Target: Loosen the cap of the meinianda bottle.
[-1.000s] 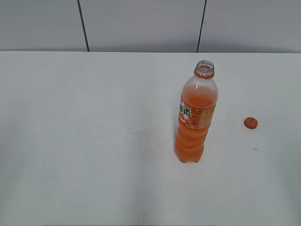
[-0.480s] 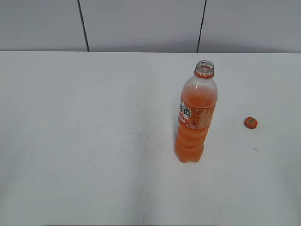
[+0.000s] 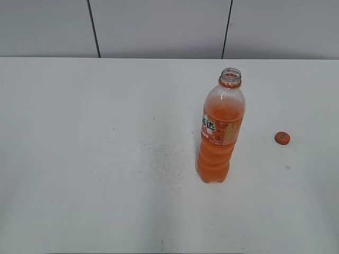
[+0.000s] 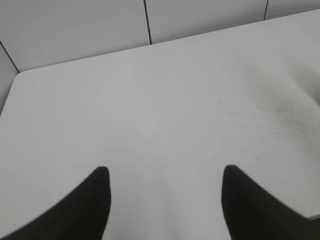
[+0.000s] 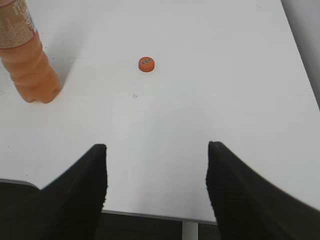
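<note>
The right gripper (image 5: 156,192) hangs spread wide and empty; ahead of it the cap (image 5: 146,64) lies off on the surface (image 5: 225,75), the bottle (image 5: 27,60) standing ahead-left, neck open. The left gripper (image 4: 165,200) is likewise wide, empty. The small, light, ribbed cap should grip by its rim; the smooth bottle may slip, so hold its waist.

Across the exterior views no shift shows between the earlier moments and now: the meinianda bottle (image 3: 220,128) stands upright at the same spot on the white table (image 3: 95,159) with its neck open, and the cap (image 3: 282,138) lies where it lay, well apart to its right.
</note>
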Motion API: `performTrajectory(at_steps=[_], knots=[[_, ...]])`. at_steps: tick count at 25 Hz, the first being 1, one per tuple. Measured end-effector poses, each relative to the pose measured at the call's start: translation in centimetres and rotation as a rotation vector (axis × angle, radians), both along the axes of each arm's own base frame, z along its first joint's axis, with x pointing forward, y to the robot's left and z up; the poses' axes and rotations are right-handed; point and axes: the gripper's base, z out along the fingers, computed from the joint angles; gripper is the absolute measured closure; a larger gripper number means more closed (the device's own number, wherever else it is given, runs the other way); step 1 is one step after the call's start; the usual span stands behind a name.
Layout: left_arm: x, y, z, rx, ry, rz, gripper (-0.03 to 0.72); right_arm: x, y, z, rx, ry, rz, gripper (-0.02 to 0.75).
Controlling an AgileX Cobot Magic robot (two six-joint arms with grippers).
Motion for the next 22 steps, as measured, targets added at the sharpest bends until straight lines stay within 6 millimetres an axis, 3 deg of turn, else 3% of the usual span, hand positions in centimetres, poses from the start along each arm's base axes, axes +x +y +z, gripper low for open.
performTrajectory(at_steps=[13,22], knots=[[0.00,0.00,0.01,0.000,-0.001,0.001,0.253,0.09,-0.01,0.17,0.001,-0.021,-0.001,0.268],[-0.05,-0.15,0.01,0.000,-0.001,0.118,0.253,0.03,0.00,0.17,0.002,-0.022,0.109,0.269]])
